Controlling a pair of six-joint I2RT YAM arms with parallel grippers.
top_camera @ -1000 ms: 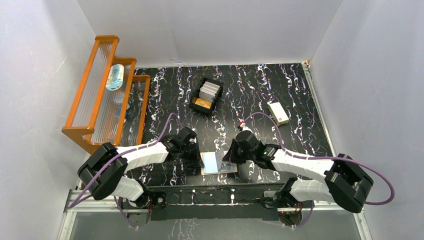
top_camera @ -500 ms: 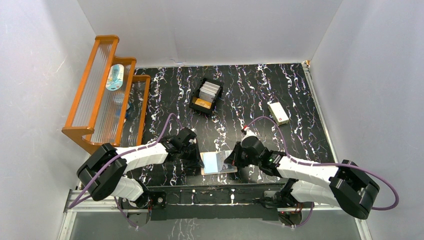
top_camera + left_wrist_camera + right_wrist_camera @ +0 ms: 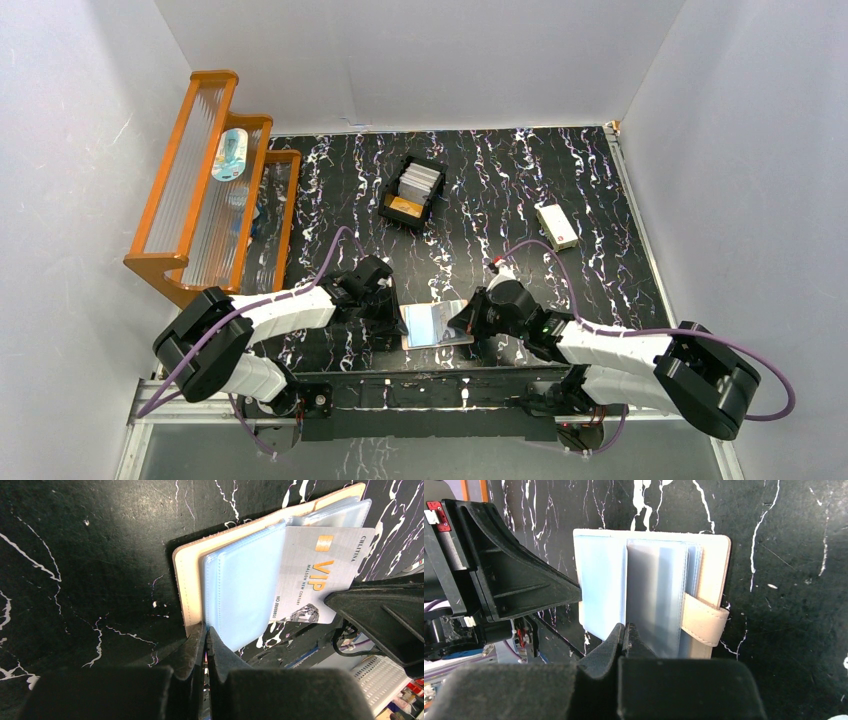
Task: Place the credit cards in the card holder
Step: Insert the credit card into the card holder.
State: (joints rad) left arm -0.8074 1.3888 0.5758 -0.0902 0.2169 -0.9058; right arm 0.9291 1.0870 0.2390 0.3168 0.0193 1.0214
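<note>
Surface: black table (image 3: 600,190) with white veins, closed in by white walls.
Left gripper (image 3: 205,630): fully closed; the edge of a clear sleeve (image 3: 240,595) of the card holder (image 3: 186,580) is pinched between the fingers.
Right gripper (image 3: 625,628): closed on the credit card (image 3: 320,570), whose far end is tucked among the sleeves.
Card holder: laid open and flat between both grippers, near the front edge of the table.
Other cards (image 3: 420,180): kept in a black tray (image 3: 384,207), well apart at the back.
White box (image 3: 556,226): seen on the right side.
Orange rack (image 3: 190,190): placed along the left wall.
</note>
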